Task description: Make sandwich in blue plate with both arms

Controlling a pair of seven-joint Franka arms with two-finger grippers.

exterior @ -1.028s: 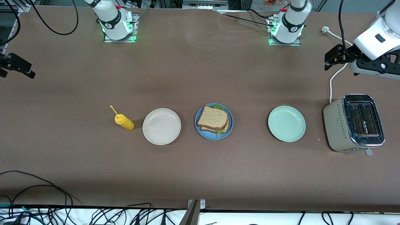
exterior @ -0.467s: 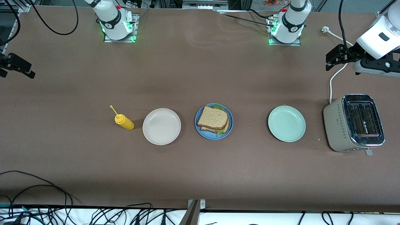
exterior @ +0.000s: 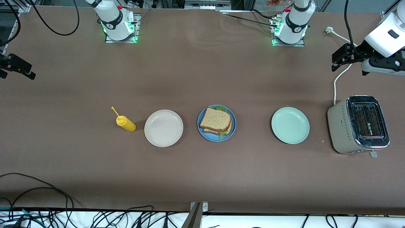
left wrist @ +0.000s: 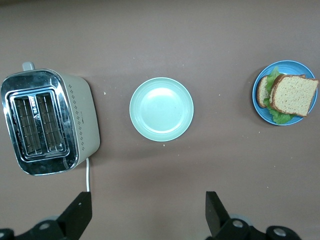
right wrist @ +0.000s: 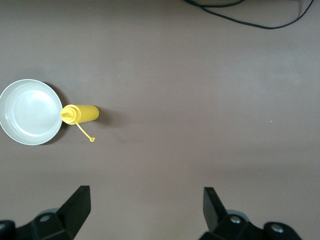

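The sandwich (exterior: pixel 216 120), two brown-crusted bread slices with green lettuce between them, lies on the blue plate (exterior: pixel 210 137) in the middle of the table. It also shows in the left wrist view (left wrist: pixel 294 94) on the blue plate (left wrist: pixel 290 67). My left gripper (exterior: pixel 333 62) is open and empty, up over the table at the left arm's end, above the white cord; its jaws stand wide apart in the left wrist view (left wrist: pixel 148 207). My right gripper (exterior: pixel 31 72) is open and empty over the right arm's end of the table, and shows in the right wrist view (right wrist: pixel 145 202).
A pale mint-green plate (exterior: pixel 290 125) and a beige toaster (exterior: pixel 359 124) stand toward the left arm's end. A beige-white plate (exterior: pixel 163 128) and a yellow squeeze bottle (exterior: pixel 126 123) stand toward the right arm's end. A white cord (exterior: pixel 338 77) runs from the toaster.
My left gripper has drawn back a little toward the left arm's end of the table and its base row. The right arm, plates and sandwich have not moved.
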